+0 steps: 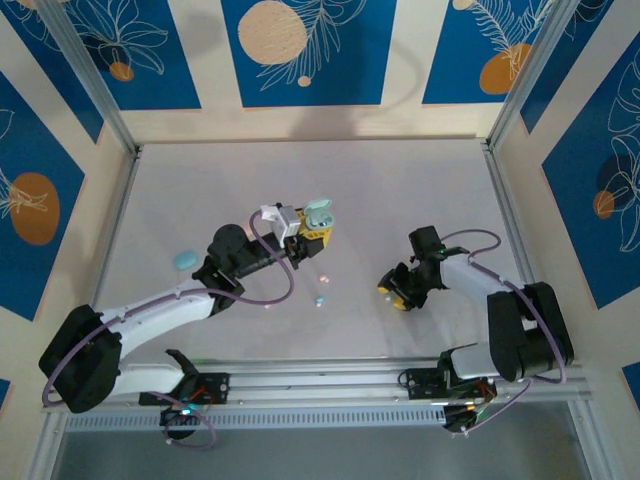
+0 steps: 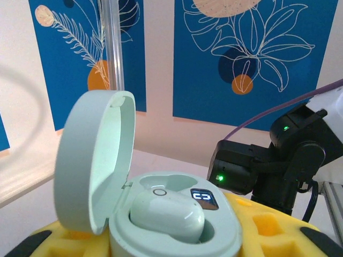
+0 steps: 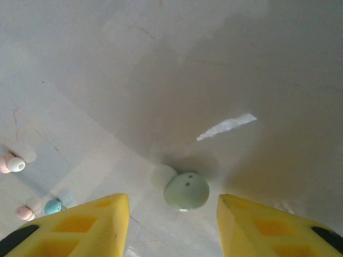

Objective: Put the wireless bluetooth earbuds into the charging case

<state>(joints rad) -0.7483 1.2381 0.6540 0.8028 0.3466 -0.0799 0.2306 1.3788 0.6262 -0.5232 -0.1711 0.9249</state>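
This is a robotics lab test cell, not a lived-in room. A bare pale table [image 1: 400, 190] is boxed in on three sides by upright panels [image 1: 300, 50] printed with blue and orange leaf patterns, set between aluminium posts [image 1: 93, 85]. Along the near edge runs an aluminium rail [image 1: 320, 380] to which the left arm [image 1: 160, 305] and the right arm [image 1: 475, 275] are bolted, with a purple cable [image 2: 289, 103] trailing along the hardware and a green status light [image 2: 218, 177] glowing on it.

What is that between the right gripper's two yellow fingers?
A mint green earbud, lying on the table, shows between the right gripper's open fingers in the right wrist view, touching neither.
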